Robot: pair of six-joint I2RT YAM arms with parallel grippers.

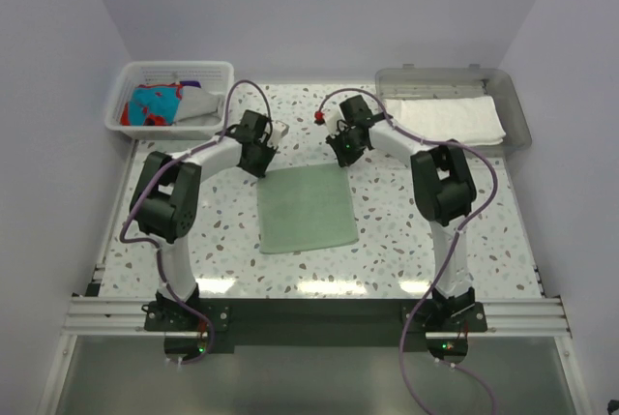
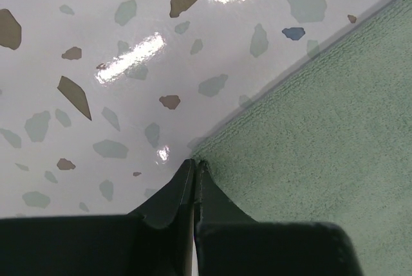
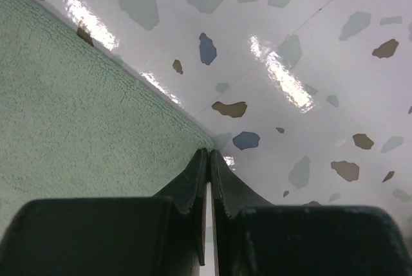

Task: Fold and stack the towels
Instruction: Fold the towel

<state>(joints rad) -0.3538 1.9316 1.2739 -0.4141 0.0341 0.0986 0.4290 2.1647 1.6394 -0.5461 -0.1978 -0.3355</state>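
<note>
A pale mint green towel (image 1: 305, 209) lies flat in the middle of the table. My left gripper (image 1: 260, 161) is down at its far left corner, and the left wrist view shows the jaws pressed together (image 2: 194, 162) right on the tip of that corner of the towel (image 2: 322, 128). My right gripper (image 1: 343, 155) is at the far right corner, its jaws likewise shut (image 3: 210, 152) on the corner tip of the towel (image 3: 77, 115). A folded white towel (image 1: 445, 117) lies in the tray. A turquoise-and-red towel (image 1: 155, 103) and a grey one (image 1: 200, 103) sit in the basket.
The white slatted basket (image 1: 124, 110) stands at the far left corner of the table. The clear grey tray (image 1: 519, 123) stands at the far right. The speckled tabletop (image 1: 435, 251) runs to a metal rail at the near edge.
</note>
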